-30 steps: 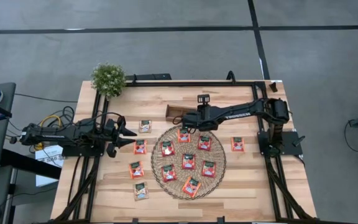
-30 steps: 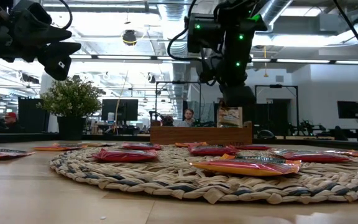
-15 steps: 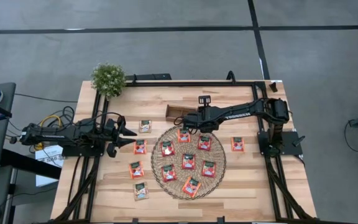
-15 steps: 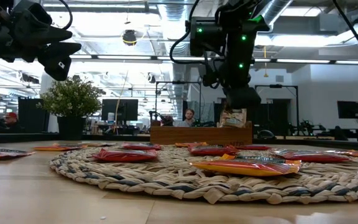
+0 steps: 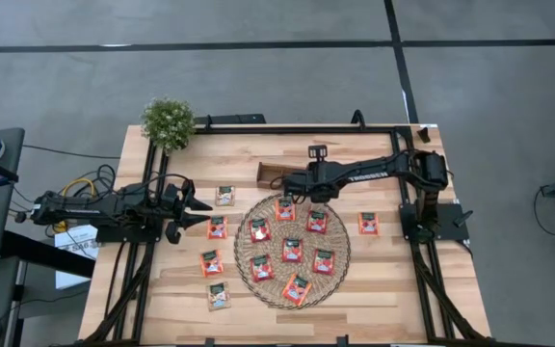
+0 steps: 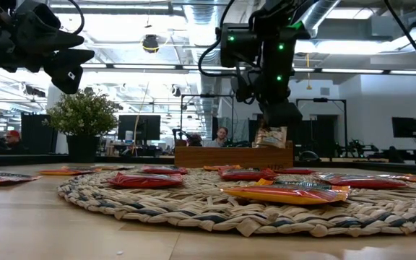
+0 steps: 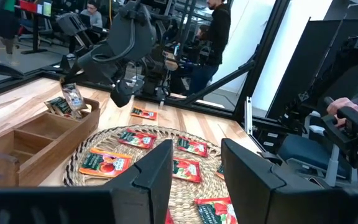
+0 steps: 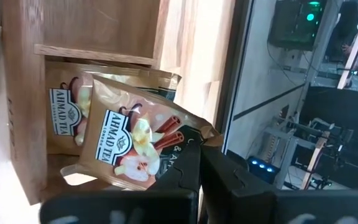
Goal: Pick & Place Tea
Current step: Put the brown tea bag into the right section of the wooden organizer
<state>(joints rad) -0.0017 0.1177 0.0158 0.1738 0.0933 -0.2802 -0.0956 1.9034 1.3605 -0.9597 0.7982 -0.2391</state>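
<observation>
- Over the tray (image 5: 270, 173), in the high view, the right gripper (image 5: 295, 183) is being held at the tray's right end, just past the mat (image 5: 293, 250); its fingers are hidden there by the arm. Red sachets (image 5: 292, 250) are lying spread over the mat, with more on the table (image 5: 374, 280) to the mat's left and one (image 5: 368, 224) to its right. A beige sachet (image 5: 224, 196) is lying left of the tray and another (image 5: 219, 296) near the front edge. The left gripper (image 5: 200, 204) is waiting at the table's left side, fingers apart, with nothing between them. A plant (image 5: 168, 122) is standing at the back left corner.
- At table height, in the low view, the right gripper (image 6: 274, 123) is being held above the tray (image 6: 233, 156), and a beige sachet (image 6: 269, 136) is hanging under it, reaching down to the tray's top edge. Red sachets (image 6: 287, 191) are lying flat on the mat (image 6: 193, 206). The left gripper (image 6: 67, 68) is hanging high at the picture's left.
- Past the left fingers (image 7: 157, 171), which are standing apart, the right gripper (image 7: 118, 96) is being seen above the tray (image 7: 39, 134), with a sachet (image 7: 73, 98) dangling from it.
- Close up, in the right wrist view, the right gripper (image 8: 201, 177) is clamped on the corner of a beige sachet (image 8: 132, 146), which is being held tilted over a tray slot (image 8: 95, 53); a second beige sachet (image 8: 64, 115) is already lying in that slot.
</observation>
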